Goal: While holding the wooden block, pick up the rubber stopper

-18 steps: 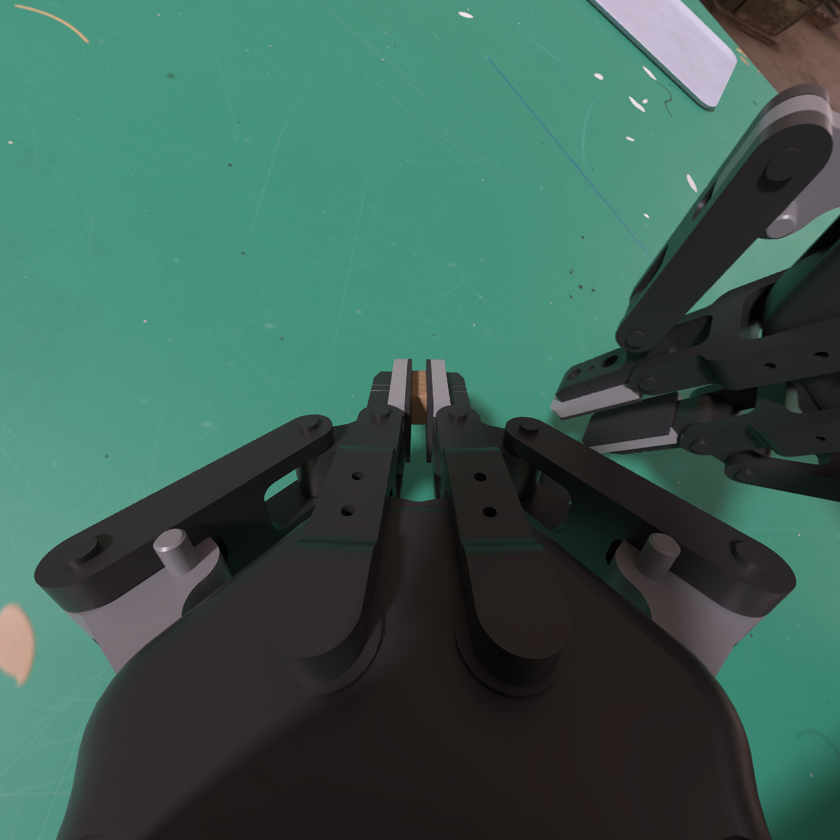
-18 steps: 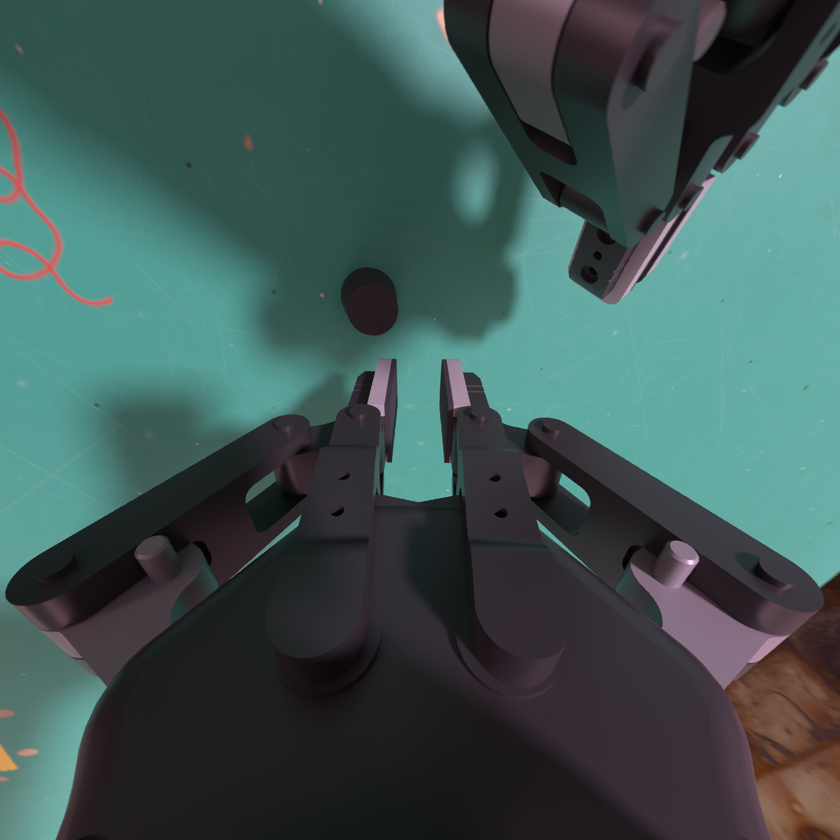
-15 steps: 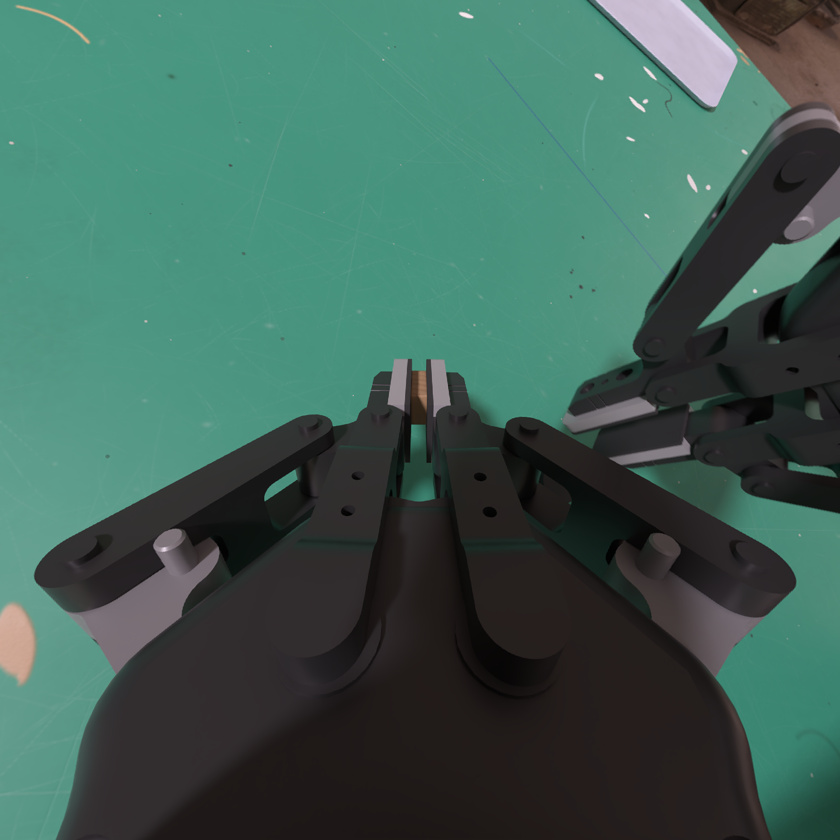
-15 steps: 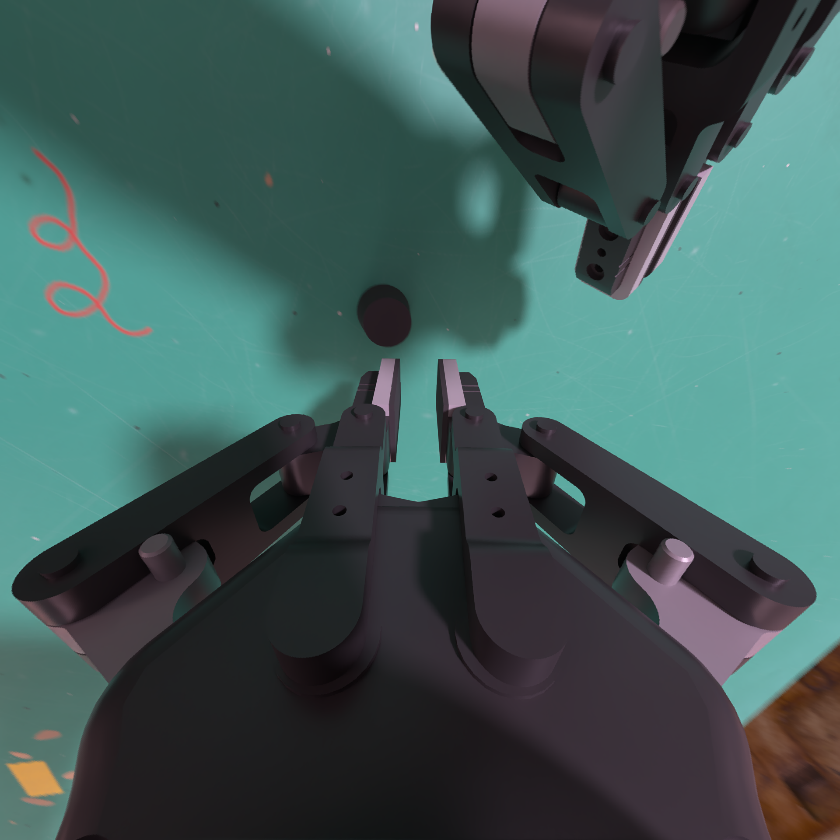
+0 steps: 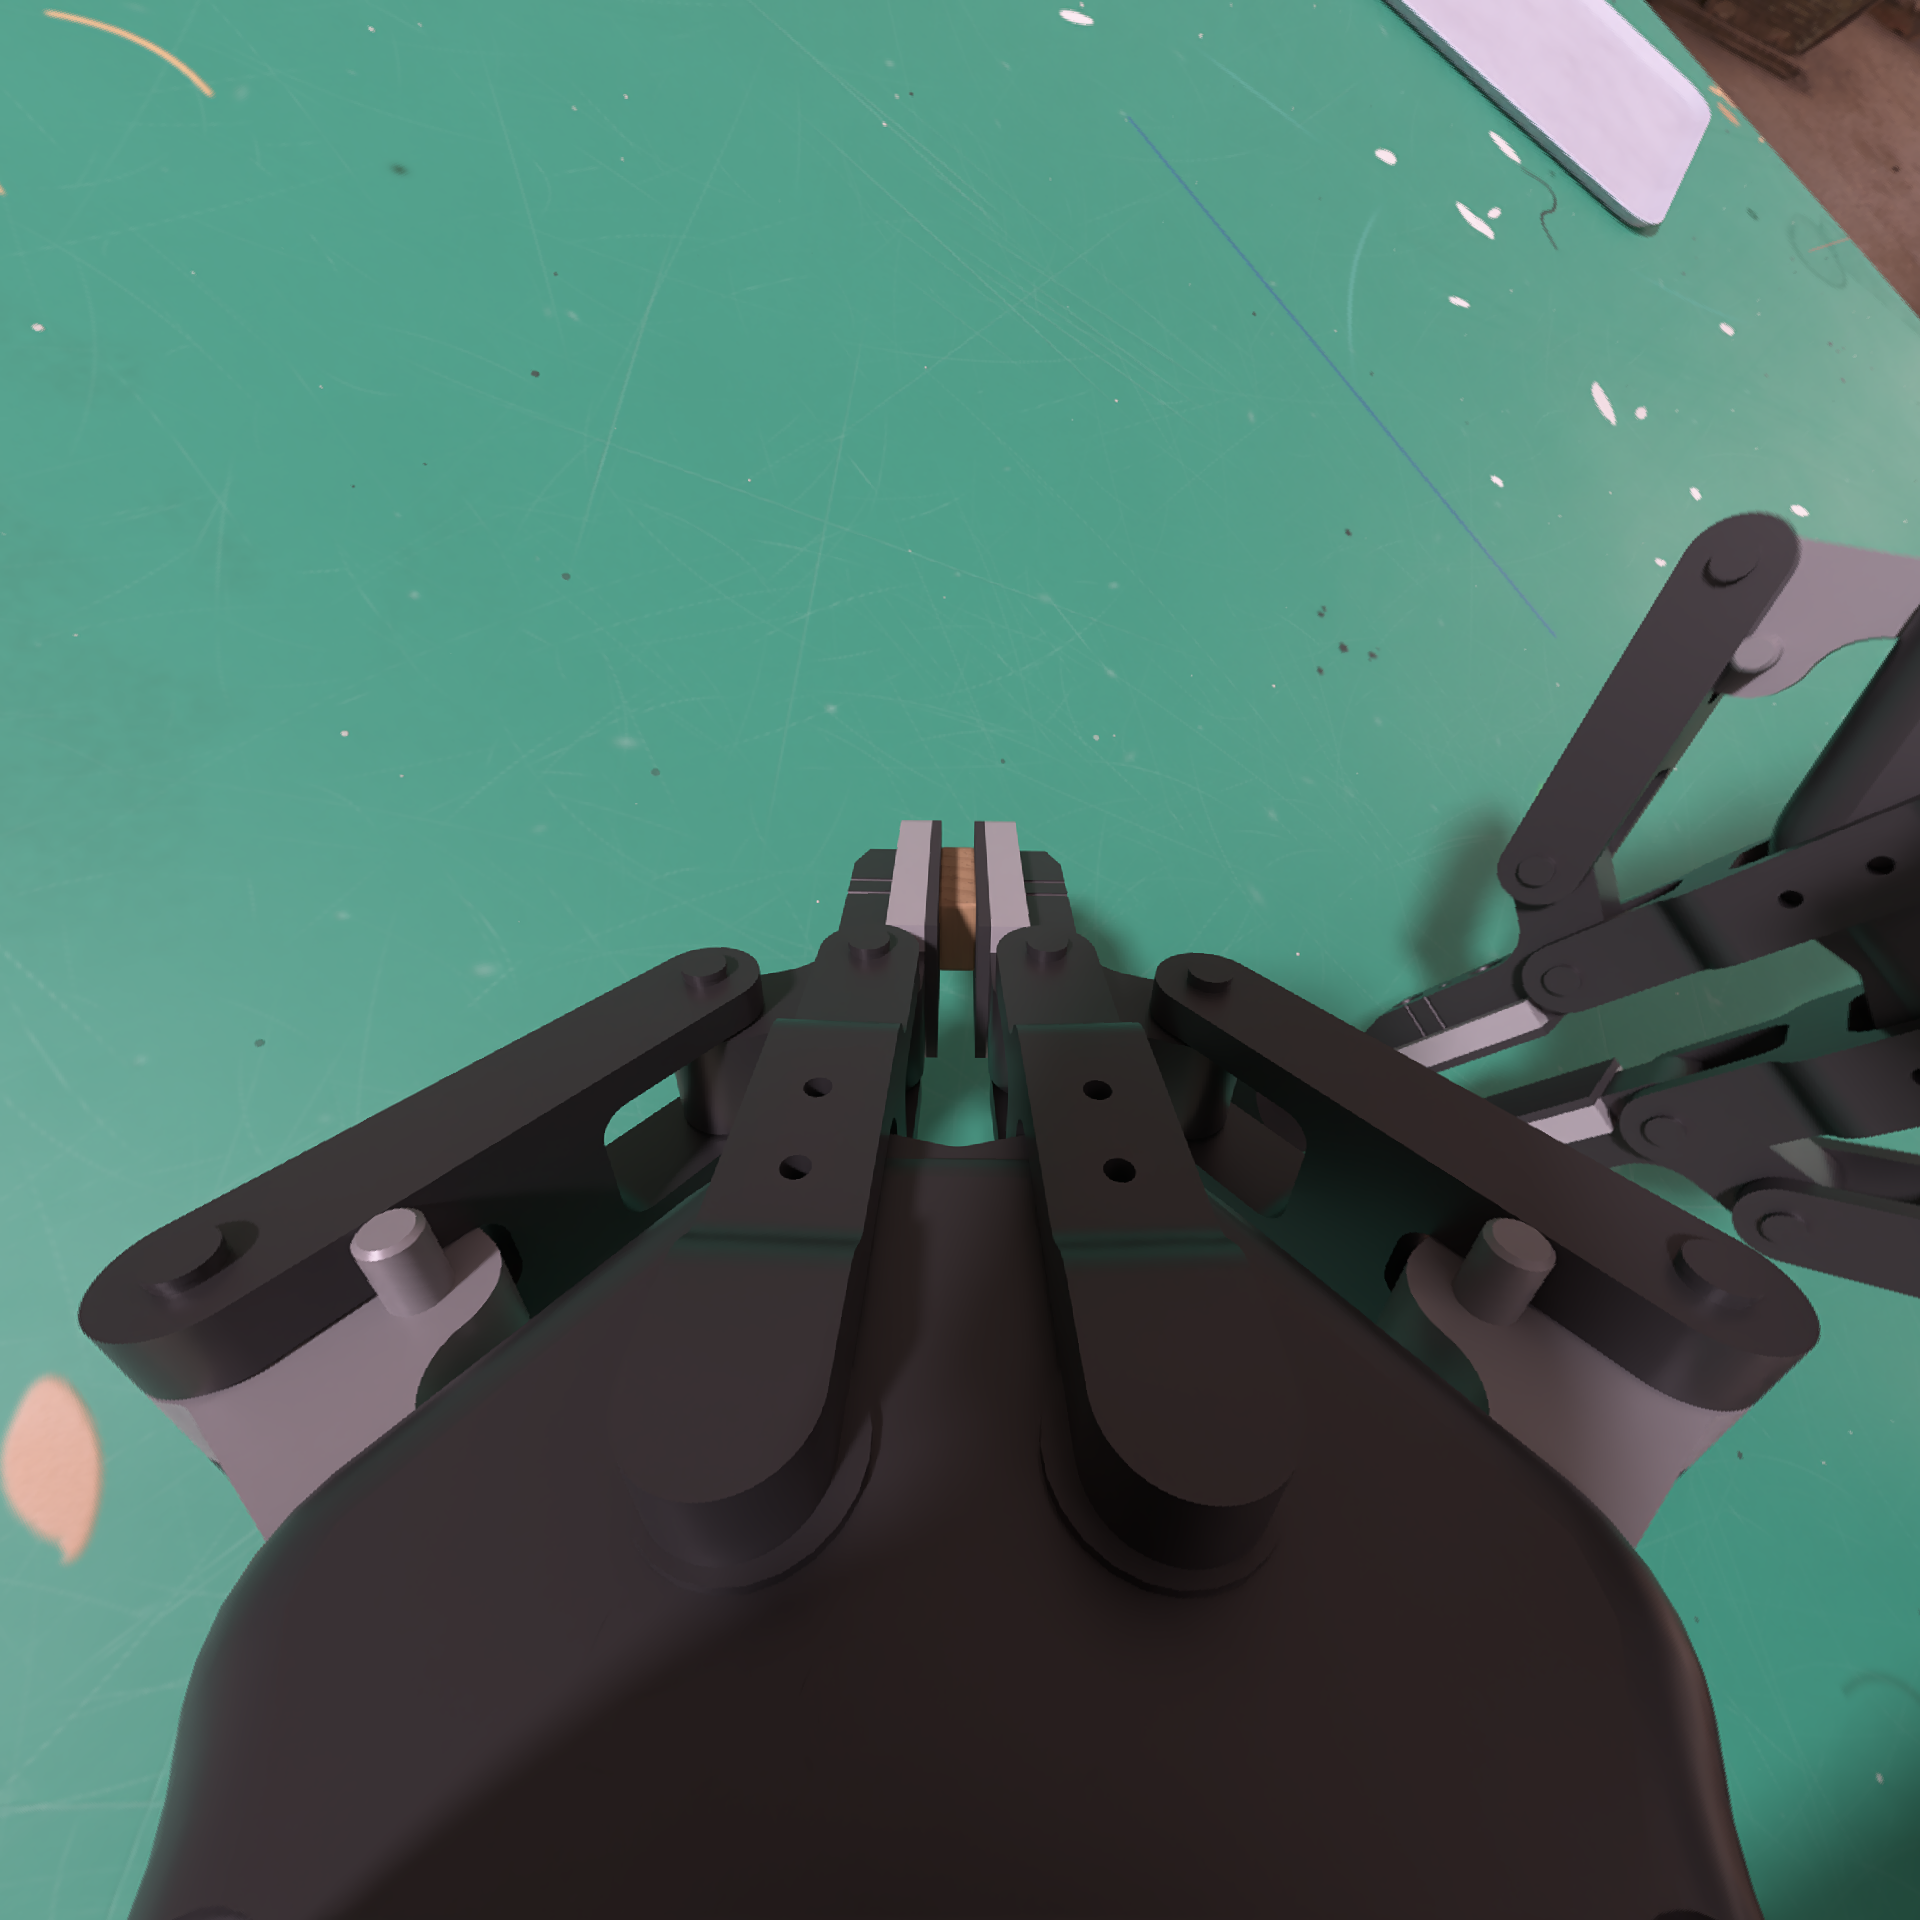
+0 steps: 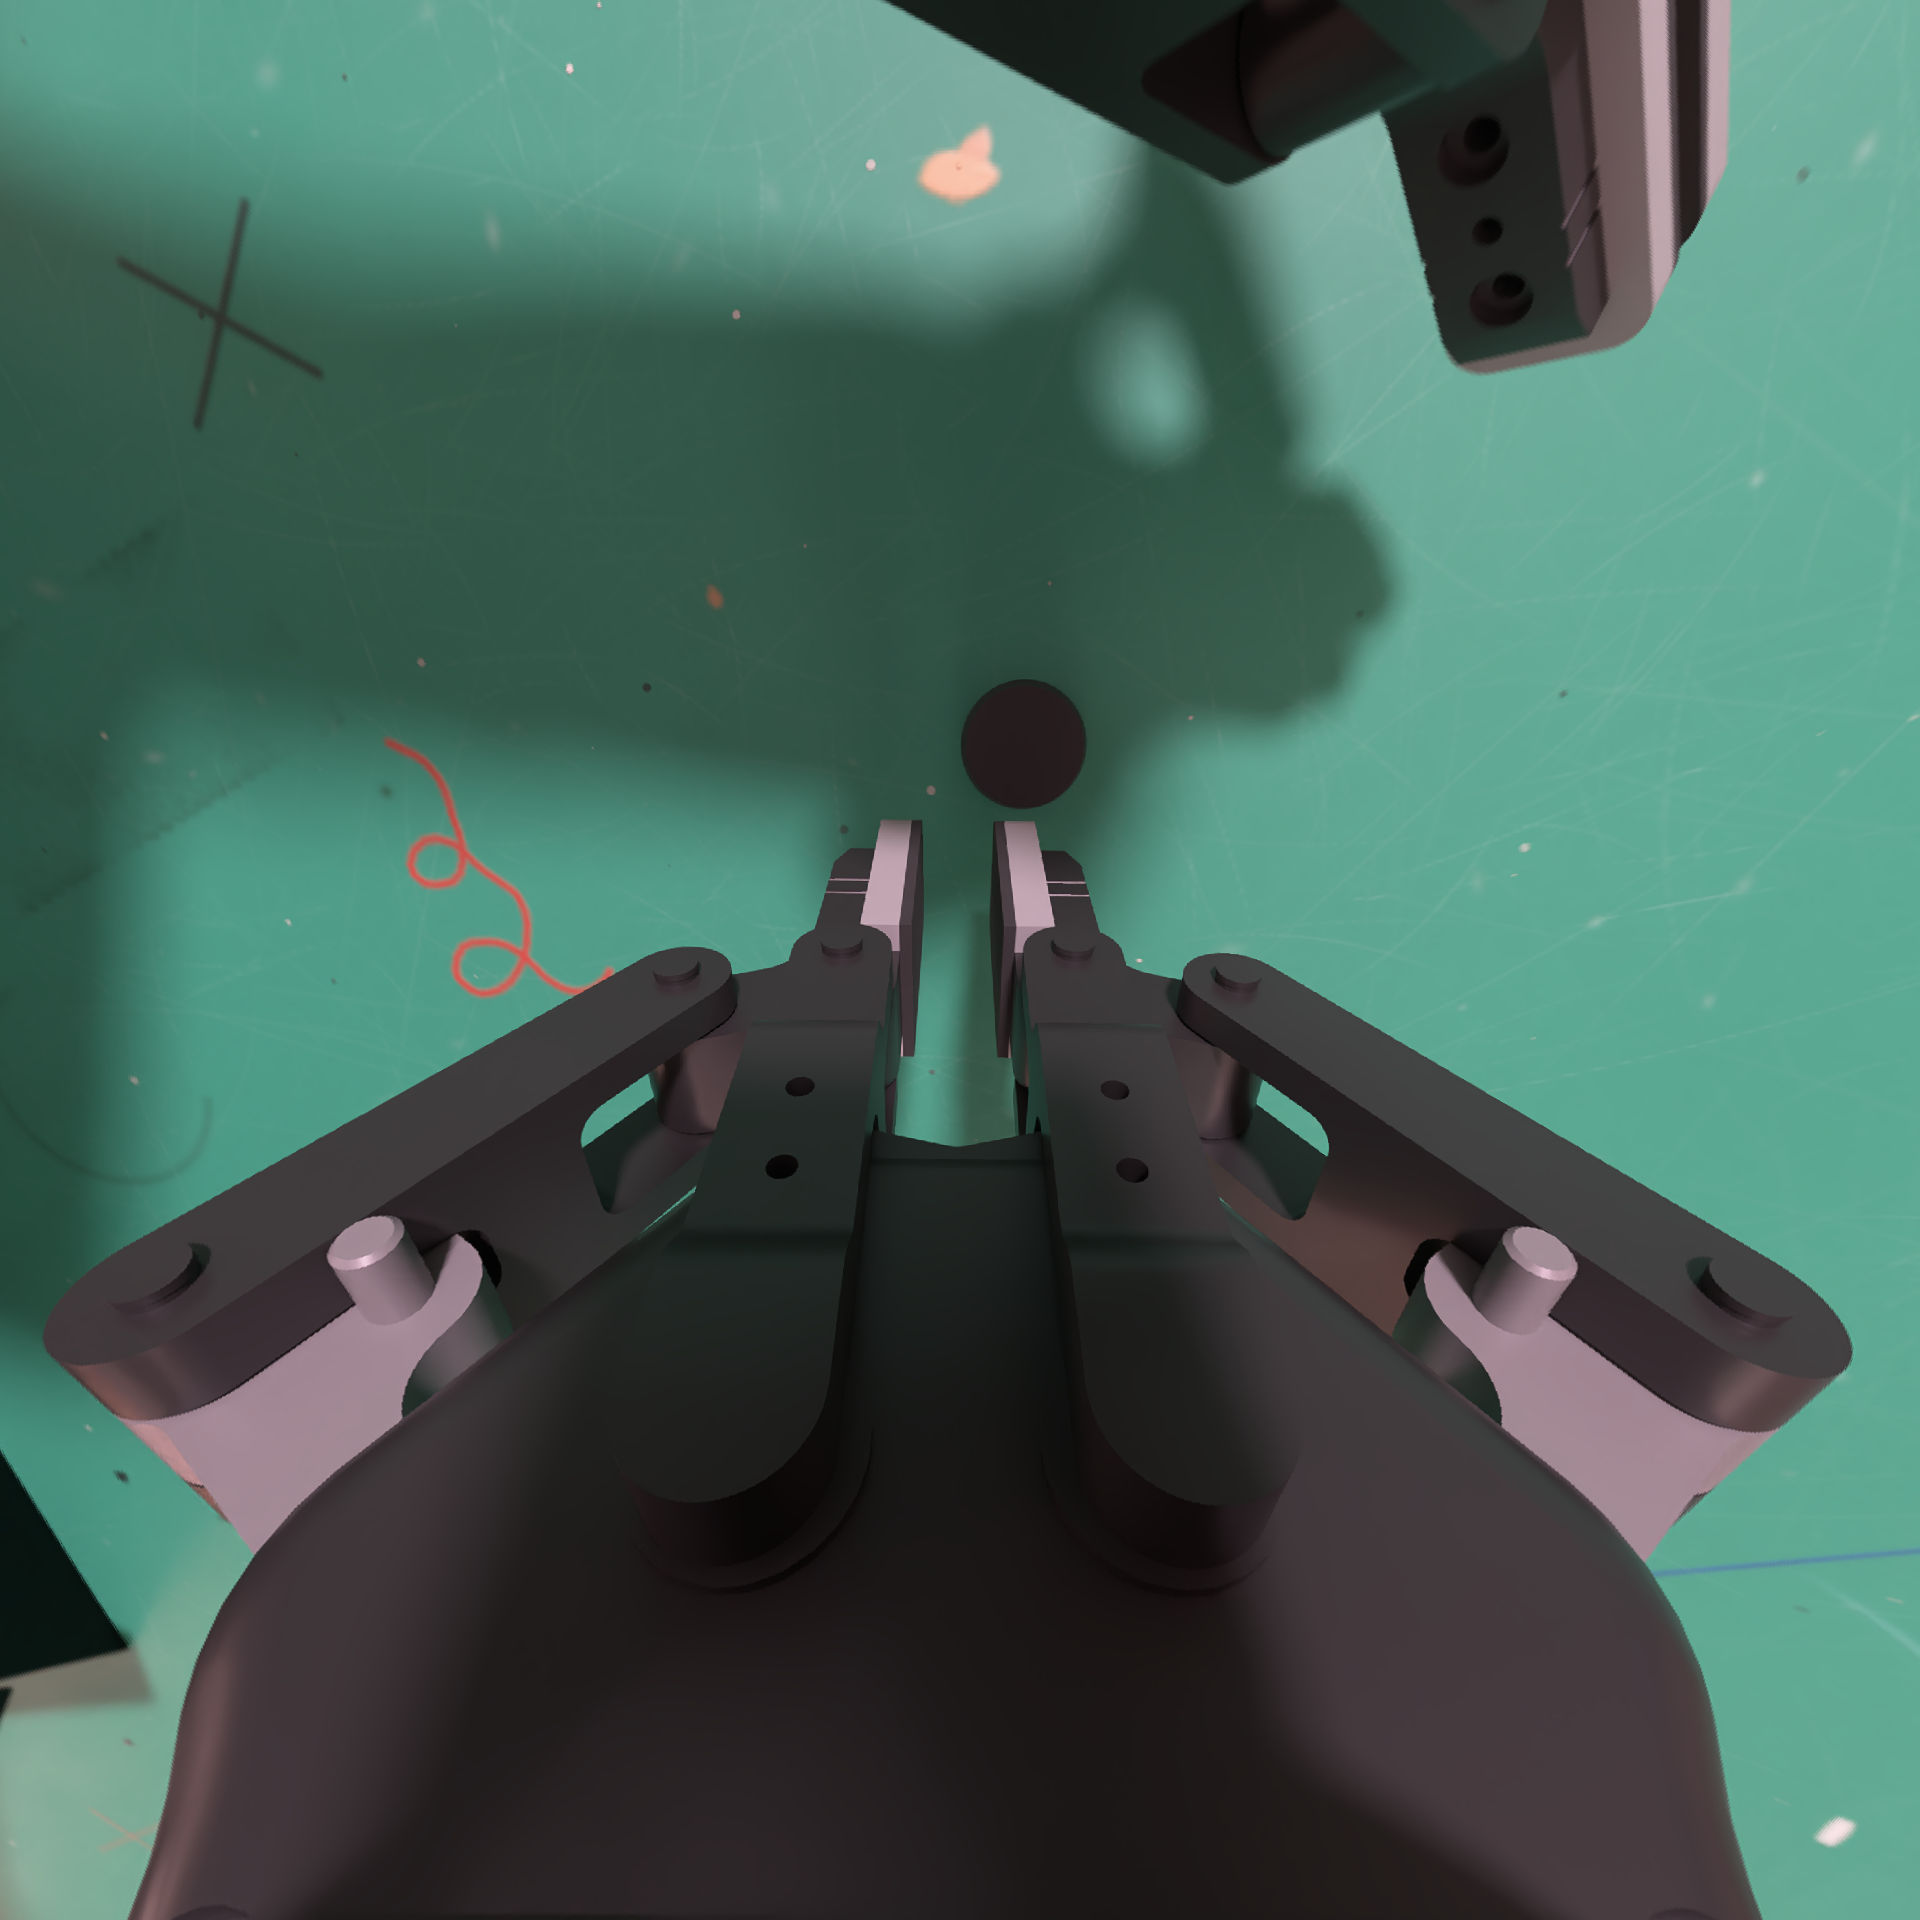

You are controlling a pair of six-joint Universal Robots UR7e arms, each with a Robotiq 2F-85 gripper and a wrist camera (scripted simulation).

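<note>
In the left wrist view my left gripper (image 5: pixel 957 831) is shut on a small wooden block (image 5: pixel 957 904), held above the green mat (image 5: pixel 727 468). The black rubber stopper (image 6: pixel 1023 744) stands on the mat in shadow, seen from above. It lies just beyond my right gripper (image 6: pixel 957 831) and slightly right of its fingertips. The right gripper's jaws are empty with a narrow gap between them. The right gripper also shows in the left wrist view (image 5: pixel 1475 1070), low over the mat at the right. The left gripper's fingertips (image 6: pixel 1558 301) hang at the top right of the right wrist view.
A pale flat panel (image 5: pixel 1569 94) lies at the mat's far right corner, by the table edge. A red squiggle (image 6: pixel 468 883) and a black cross mark (image 6: pixel 218 312) are drawn on the mat. A dark object (image 6: pixel 42 1558) juts in at the lower left.
My right gripper has swung over the stopper, which now shows end-on just ahead of the fingertips instead of up and to the left. The left gripper has not moved and still holds the block.
</note>
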